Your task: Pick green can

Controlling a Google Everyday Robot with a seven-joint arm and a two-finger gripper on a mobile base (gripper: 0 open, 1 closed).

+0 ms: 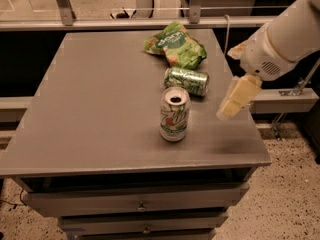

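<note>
The green can lies on its side on the grey table, right of centre, its silver end facing right. It sits between the snack bag behind it and the white can in front. My gripper hangs from the white arm above the table's right edge, to the right of the green can and a little nearer. It holds nothing.
A white can with a green-red logo stands upright just in front of the green can, top open. A crinkled green snack bag lies behind it. A railing and posts run along the far side. Drawers sit below the table front.
</note>
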